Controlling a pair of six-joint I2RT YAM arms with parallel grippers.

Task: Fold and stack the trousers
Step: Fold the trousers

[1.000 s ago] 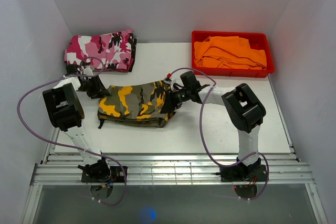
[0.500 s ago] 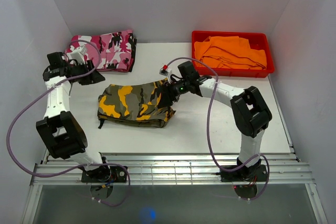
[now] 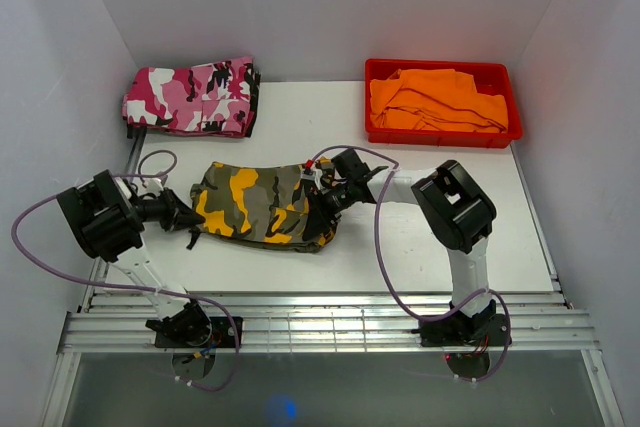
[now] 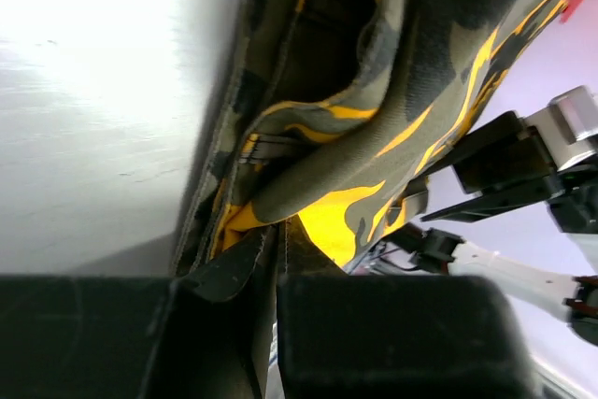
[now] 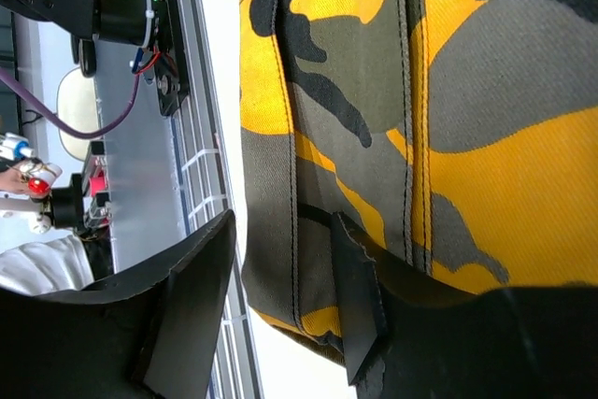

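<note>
The olive and yellow camo trousers point(image 3: 258, 202) lie folded in the middle of the table. My left gripper point(image 3: 188, 215) is low at their left edge. In the left wrist view it point(image 4: 277, 231) is shut, its tips against the layered fold of the trousers point(image 4: 374, 119), with no cloth seen between them. My right gripper point(image 3: 322, 203) is at the trousers' right end. In the right wrist view it point(image 5: 285, 231) is open, one finger on the cloth point(image 5: 439, 91) and the other beyond its edge. Folded pink camo trousers point(image 3: 190, 97) lie at the back left.
A red bin point(image 3: 505, 75) holding orange trousers point(image 3: 435, 102) stands at the back right. White walls close in the table point(image 3: 420, 237) on three sides. The metal rail point(image 3: 330, 327) with the arm bases runs along the near edge.
My left arm has swung from beside the pink trousers down to the camo trousers' left edge. My right gripper has dropped lower at their right end. The trousers have shifted slightly.
</note>
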